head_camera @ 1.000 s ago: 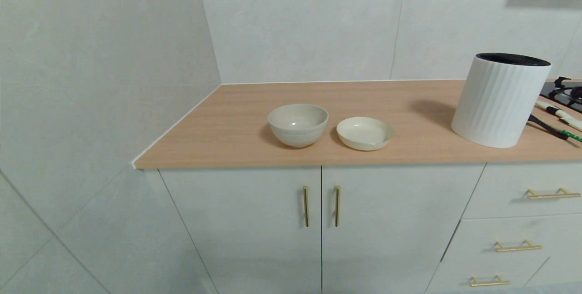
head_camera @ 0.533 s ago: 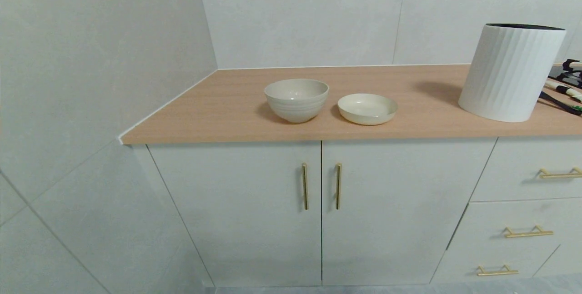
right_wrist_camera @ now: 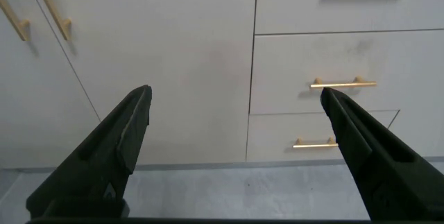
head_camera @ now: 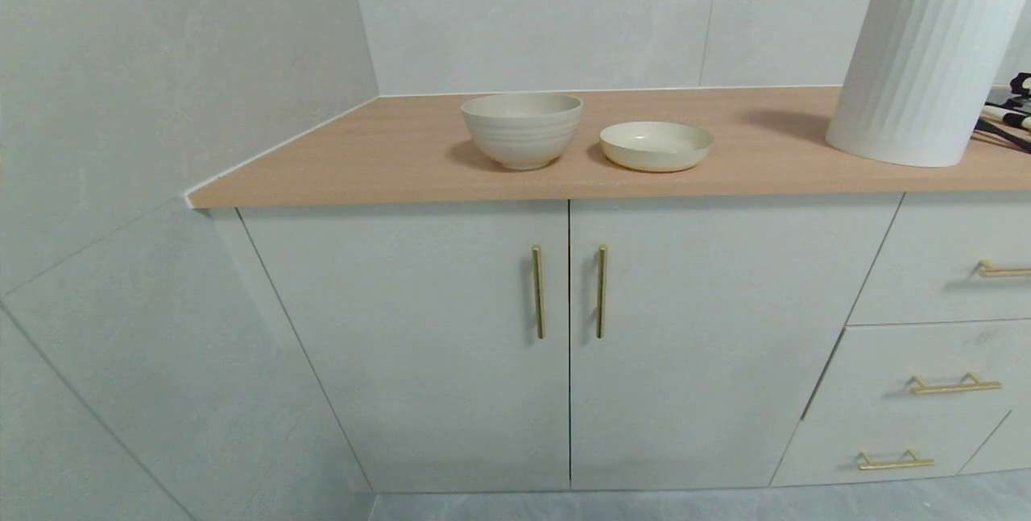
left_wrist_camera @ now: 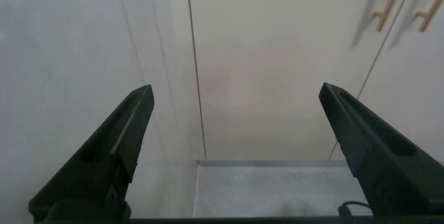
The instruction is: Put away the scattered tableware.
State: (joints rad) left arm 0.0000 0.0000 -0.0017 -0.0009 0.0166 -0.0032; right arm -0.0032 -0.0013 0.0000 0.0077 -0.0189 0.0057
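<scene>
The left tool (left_wrist_camera: 236, 96) and the right tool (right_wrist_camera: 236, 93) were spread apart, facing pale grey cabinet doors (head_camera: 419, 344). Above, on the wooden bench (head_camera: 387, 159), a beige ribbed bowl (head_camera: 522, 130) stood just beside a shallow cream dish (head_camera: 656, 145), with a white fluted cylinder (head_camera: 926, 74) well to their right, before a grey tiled wall (head_camera: 532, 14).

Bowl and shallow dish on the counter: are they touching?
Apart. The head view shows the bowl and the shallow dish side by side, with a strip of bare countertop plainly visible between their rims.
</scene>
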